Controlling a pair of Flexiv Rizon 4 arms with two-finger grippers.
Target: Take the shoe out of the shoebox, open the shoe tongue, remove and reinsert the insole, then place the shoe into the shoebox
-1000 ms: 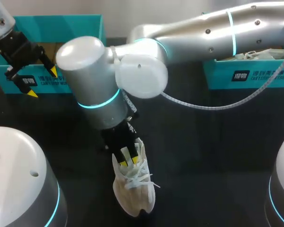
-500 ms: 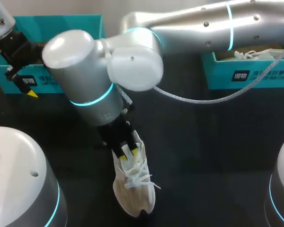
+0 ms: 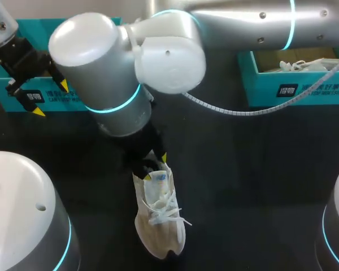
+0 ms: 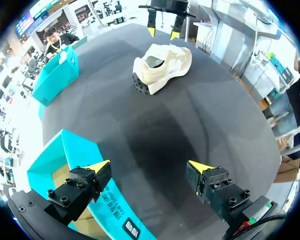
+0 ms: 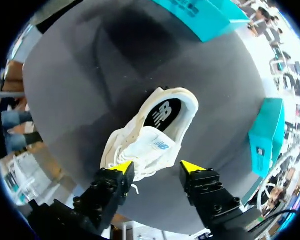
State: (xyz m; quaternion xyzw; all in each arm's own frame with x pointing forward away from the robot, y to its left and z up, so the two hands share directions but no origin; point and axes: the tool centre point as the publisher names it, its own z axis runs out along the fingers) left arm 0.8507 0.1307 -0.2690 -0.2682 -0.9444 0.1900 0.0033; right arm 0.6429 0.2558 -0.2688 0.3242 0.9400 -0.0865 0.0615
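A white lace-up shoe [image 3: 158, 223] lies on the dark table, toe toward the near edge. In the right wrist view the shoe [image 5: 150, 132] shows its tongue [image 5: 151, 146] lying up and a dark insole [image 5: 165, 114] inside the opening. My right gripper [image 3: 156, 167] hangs open just over the shoe's opening, and the right gripper [image 5: 156, 167] has nothing between its fingers. My left gripper [image 3: 51, 97] stands open over the front wall of the left teal shoebox [image 3: 45, 25], far from the shoe [image 4: 160, 65]. The left gripper [image 4: 150, 167] is empty.
A second teal box [image 3: 294, 84] with a white shoe inside stands at the back right. My right arm's big wrist housing [image 3: 101, 73] and its grey cable [image 3: 243, 123] span the table's middle. Round arm bases [image 3: 22, 214] fill the near corners.
My right gripper's fingers, close together at the shoe's tongue a second ago, have spread apart and lifted up off the shoe. The shoe and the left arm have not moved.
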